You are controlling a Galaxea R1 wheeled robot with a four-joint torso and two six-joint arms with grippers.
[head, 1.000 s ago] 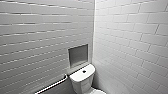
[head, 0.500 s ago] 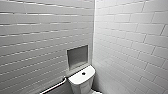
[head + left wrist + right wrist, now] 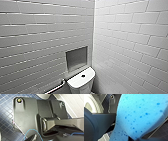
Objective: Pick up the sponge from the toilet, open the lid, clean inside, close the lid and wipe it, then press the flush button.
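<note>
From where I stood, the left wall was glazed white brick tile catching the light in long bands, with a metal grab bar fixed low on it. Next along, a square niche was sunk into the tiling. Just below it sat the toilet, of which I saw the glossy ceramic tank with its flat, round-cornered top. The small dark flush button was set in the middle of that top. The right wall met the left one in a corner behind the tank and was the same hard, smooth tile. Down at the left arm the floor was small dark blue squares with pale grout, and I could not tell how the left gripper stood. At the right arm the sponge hung close before the wrist, off the toilet, bright blue and pitted with darker pores. The right gripper appeared to be closed on it near its narrowed lower end. I judged it light, soft and springy, squashing under any squeeze and heavier and slicker once wet. A grip across the waist would leave a broad lobe free to wipe the slippery ceramic.
</note>
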